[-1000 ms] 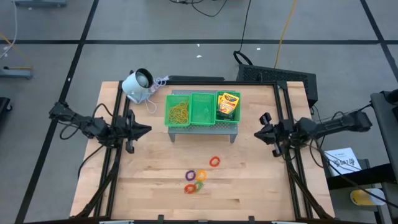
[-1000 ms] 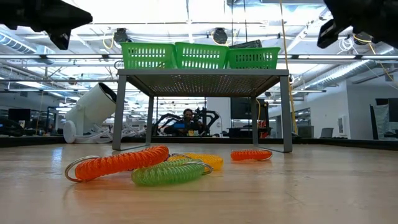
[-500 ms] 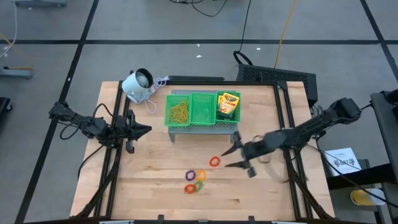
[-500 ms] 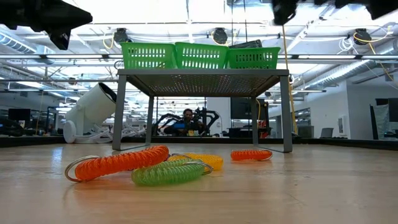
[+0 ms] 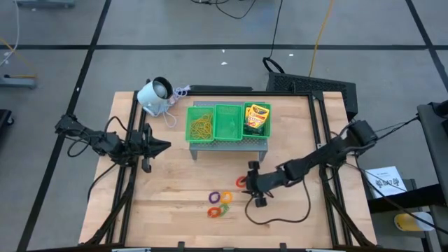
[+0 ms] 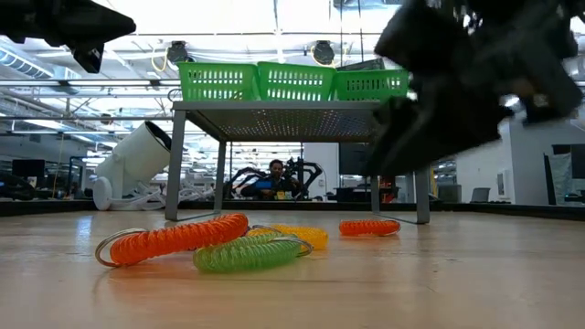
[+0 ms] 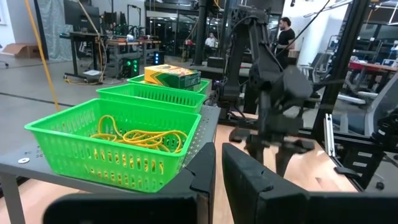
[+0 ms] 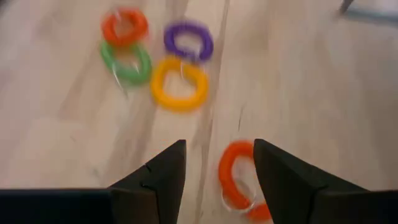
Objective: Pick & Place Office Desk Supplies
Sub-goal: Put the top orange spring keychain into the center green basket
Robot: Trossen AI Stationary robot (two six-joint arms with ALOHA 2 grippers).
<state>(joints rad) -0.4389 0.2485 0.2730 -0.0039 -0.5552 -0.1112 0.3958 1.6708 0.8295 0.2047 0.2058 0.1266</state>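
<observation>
Reaching step in hand: right claw [image 5: 253, 183] stretched out over the middle of the tabletop [image 5: 294, 217], fingers spread wide, empty, poised right by the lone red ring [image 5: 242, 182], which in the right wrist view lies just ahead of the gap between the two fingers, nearer one of them. Judged as the approach to a pick, nothing gripped yet.

Other rings clustered nearer the front edge of the tabletop: purple ring [image 8: 188, 39], yellow ring [image 8: 180, 83], green ring [image 8: 127, 60] and orange ring [image 8: 125, 25], close together, some touching or overlapping. Apart from the red one.

Already sorted, by the look of it: rubber bands [image 5: 201, 127] in the left compartment of the green tray [image 5: 214, 138], crayon box [image 5: 257, 118] in the right compartment, middle compartment bare. Tray raised on a small grey stand [image 5: 231, 146] toward the back edge. White camera-like device [image 5: 155, 94] at the back left corner, not part of the job.

Left claw [image 5: 155, 146] parked near the left edge, idle, fingers nearly together and holding nothing.

Next move, as a judgement: centre the spread fingers over the red ring, lower to the wood, close on the ring's band, then lift and carry to the tray, probably the bare middle compartment. Thin, springy coil lying flat, so likely to slip or skate unless pinched low and square.
</observation>
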